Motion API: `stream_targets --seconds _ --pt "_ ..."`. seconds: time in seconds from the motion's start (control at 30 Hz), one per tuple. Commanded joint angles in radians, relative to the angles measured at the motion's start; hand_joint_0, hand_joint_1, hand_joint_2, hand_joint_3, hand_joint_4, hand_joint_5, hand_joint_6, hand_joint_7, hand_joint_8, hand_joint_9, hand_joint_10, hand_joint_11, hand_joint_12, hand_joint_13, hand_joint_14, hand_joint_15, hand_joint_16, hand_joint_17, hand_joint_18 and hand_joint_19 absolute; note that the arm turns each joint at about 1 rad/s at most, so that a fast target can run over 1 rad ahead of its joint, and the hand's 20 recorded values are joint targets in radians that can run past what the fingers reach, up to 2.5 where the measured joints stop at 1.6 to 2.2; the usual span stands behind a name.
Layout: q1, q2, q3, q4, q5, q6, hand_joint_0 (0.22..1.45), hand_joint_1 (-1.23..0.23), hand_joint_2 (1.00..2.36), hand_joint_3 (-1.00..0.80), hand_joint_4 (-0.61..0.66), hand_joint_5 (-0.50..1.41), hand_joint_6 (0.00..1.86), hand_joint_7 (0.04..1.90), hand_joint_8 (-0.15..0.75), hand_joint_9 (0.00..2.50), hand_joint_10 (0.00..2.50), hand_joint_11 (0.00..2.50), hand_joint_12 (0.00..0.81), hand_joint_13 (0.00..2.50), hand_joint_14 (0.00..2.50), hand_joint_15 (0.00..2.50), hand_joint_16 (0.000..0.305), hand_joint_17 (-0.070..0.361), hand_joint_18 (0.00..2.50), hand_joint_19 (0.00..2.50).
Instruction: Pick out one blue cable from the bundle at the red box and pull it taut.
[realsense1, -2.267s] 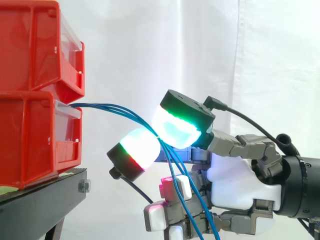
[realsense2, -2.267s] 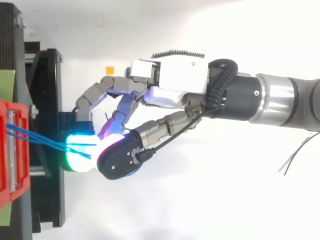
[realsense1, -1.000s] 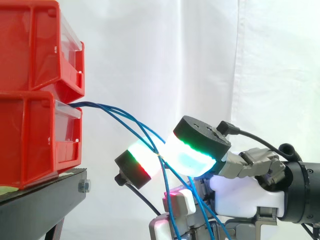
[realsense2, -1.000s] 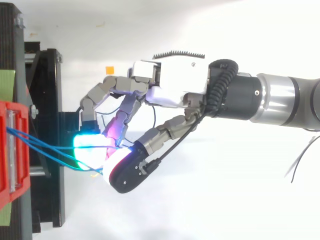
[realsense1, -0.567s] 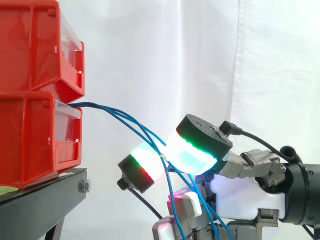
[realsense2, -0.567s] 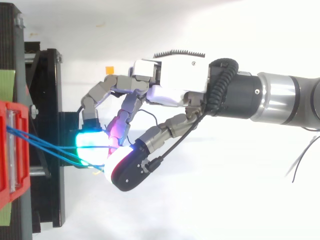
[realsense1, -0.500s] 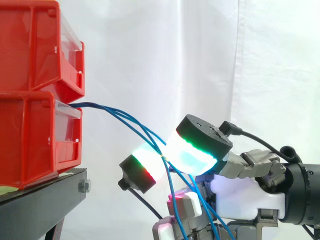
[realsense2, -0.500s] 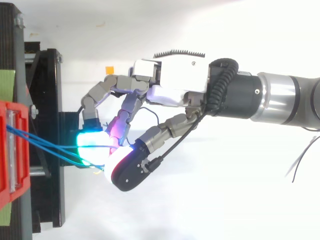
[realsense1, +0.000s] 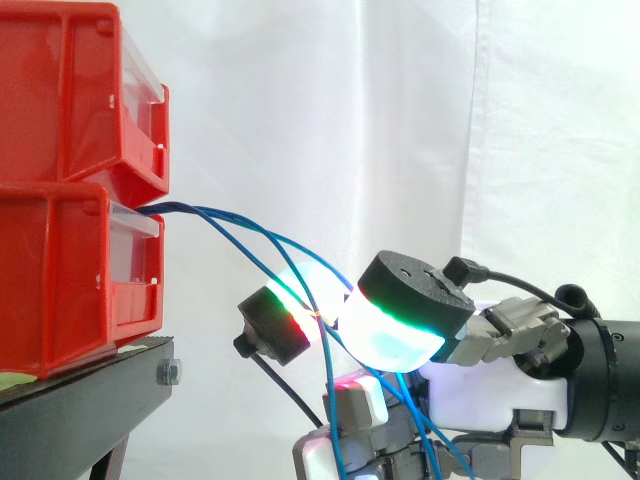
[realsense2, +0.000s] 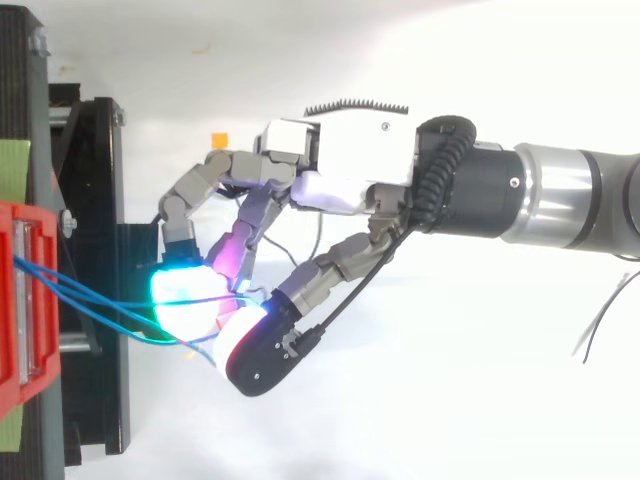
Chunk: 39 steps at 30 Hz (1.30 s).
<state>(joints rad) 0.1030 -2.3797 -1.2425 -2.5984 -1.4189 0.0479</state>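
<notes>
the bundle of blue cables leaves the front of the lower red box and slopes down away from it to the hand. its curled fingers pinch one blue cable between two glowing pads, lower than the box's opening.

Black stand at the scene's left, bearing the lower red bin; a second red bin is stacked directly upon it.
</notes>
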Motion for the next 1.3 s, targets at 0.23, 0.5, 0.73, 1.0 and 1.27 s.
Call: stream_targets --seconds 0.23,0.5,0.73,1.0,1.27 --pt "-0.005 0.002 0.038 -0.074 -0.035 0.001 0.51 -0.99 1.0 -0.5 -0.05 -0.1 0.86 0.79 0.275 1.09 0.03 0.77 0.32 0.8 0.02 0.46 0.046 0.104 0.9 0.6" --pt "-0.006 0.002 0.049 -0.098 -0.035 0.003 0.5 -0.83 1.0 -0.5 -0.04 -0.1 0.84 0.79 0.284 1.09 0.03 0.75 0.325 0.8 0.02 0.46 0.047 0.106 0.91 0.6" --pt "-0.005 0.002 0.055 -0.098 -0.035 0.003 0.57 -0.71 1.0 -0.5 -0.1 -0.1 0.86 0.82 0.278 1.1 0.03 0.75 0.31 0.8 0.02 0.47 0.044 0.098 0.9 0.64" --pt "-0.005 0.004 0.057 -0.1 -0.035 0.007 0.62 -0.83 1.01 -0.4 -0.09 -0.1 0.89 0.85 0.283 1.11 0.03 0.76 0.308 0.82 0.02 0.48 0.044 0.098 0.91 0.64" --pt "-0.005 0.008 0.057 -0.115 -0.035 0.007 0.7 -0.91 1.02 -0.34 -0.18 -0.11 0.92 0.95 0.285 1.1 0.03 0.77 0.307 0.83 0.02 0.47 0.043 0.097 0.92 0.63"
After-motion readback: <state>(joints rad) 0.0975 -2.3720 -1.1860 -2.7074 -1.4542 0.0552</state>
